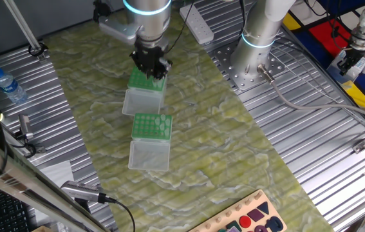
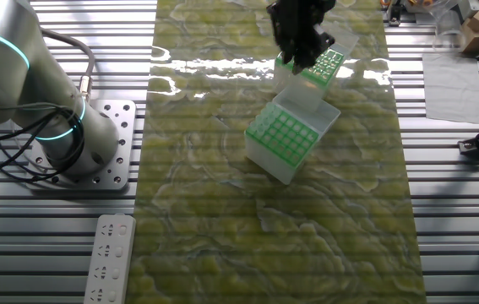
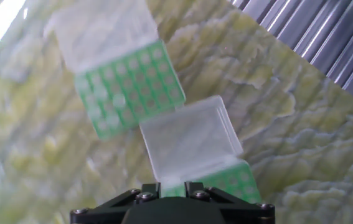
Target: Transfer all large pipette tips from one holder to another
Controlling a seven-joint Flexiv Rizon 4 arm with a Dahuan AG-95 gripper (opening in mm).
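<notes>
Green mat; hand over box

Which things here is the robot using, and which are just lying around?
Using:
gripper
far green-topped box
near green-topped box

Lying around:
water bottle
power strip
shape puzzle board

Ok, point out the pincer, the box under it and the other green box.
pincer (image 1: 150,66), one fixed view, fingertips.
box under it (image 1: 147,82), one fixed view, green top.
other green box (image 1: 151,125), one fixed view, green top.
</notes>
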